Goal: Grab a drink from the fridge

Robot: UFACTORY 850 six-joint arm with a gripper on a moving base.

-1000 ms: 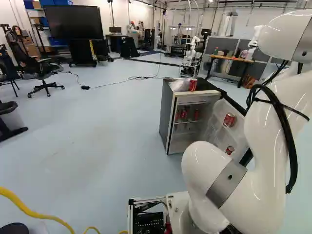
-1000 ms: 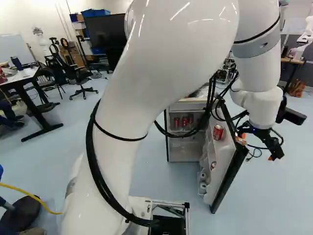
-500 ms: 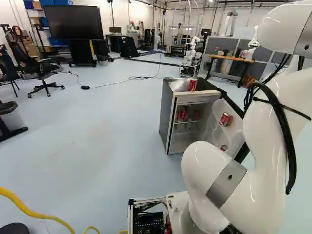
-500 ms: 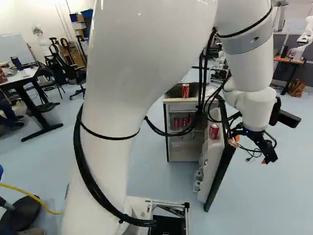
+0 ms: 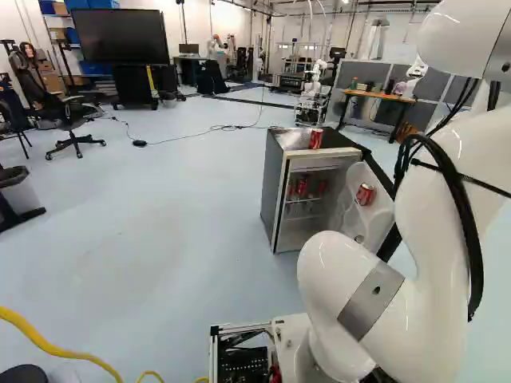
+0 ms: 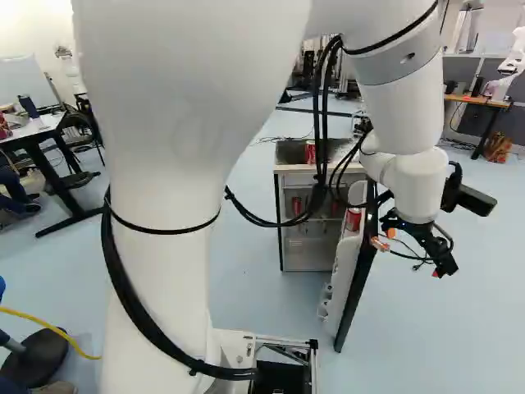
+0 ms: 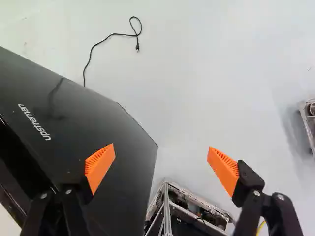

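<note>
We have our gripper (image 6: 410, 256) open, fingers spread wide, by the outer side of the fridge door (image 6: 358, 283). The door can (image 5: 365, 194) shows in both base views, but cables partly cover the dim cans (image 5: 301, 187) inside the fridge (image 5: 273, 183) in the right one, and our arm (image 5: 423, 319) hides the door's lower part in the left.

Bright light, soft shadows, glints on arm (image 5: 423, 319)

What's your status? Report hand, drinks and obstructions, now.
Hand open, empty. Red cans inside fridge, another can in its door, one more on top. Open door stands between hand and the door's can.
</note>
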